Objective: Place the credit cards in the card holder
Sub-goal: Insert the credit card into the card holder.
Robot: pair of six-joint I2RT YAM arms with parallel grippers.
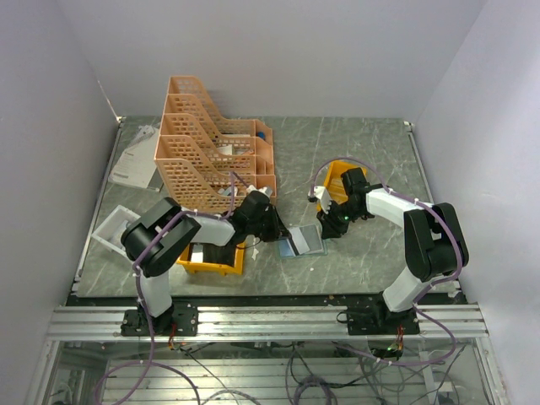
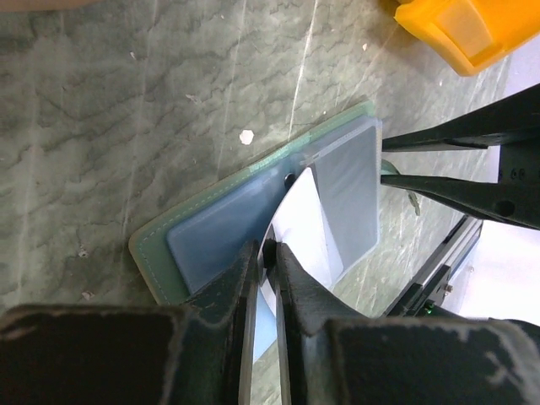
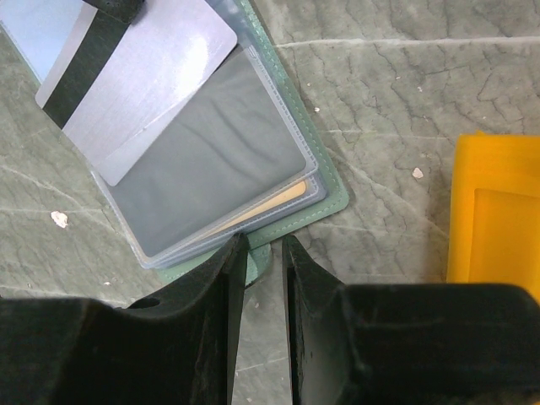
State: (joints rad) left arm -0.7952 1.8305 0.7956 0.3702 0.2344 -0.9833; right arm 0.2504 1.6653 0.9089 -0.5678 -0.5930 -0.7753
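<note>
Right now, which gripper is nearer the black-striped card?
Left. The left gripper has the black-striped card between its fingertips; the right gripper sits at the card holder's opposite edge.

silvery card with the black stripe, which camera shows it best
The right wrist view: the silvery plastic card shows face and stripe plainly, against the clear sleeves of the grey-green wallet. Left wrist shows it bowed at the left gripper; the top view, a speck.

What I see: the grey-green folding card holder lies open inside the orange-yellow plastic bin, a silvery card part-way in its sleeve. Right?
Not quite: the grey-green folding card holder lies open on the marbled table beside the orange-yellow plastic bin, not inside it, as the right wrist view shows.
</note>
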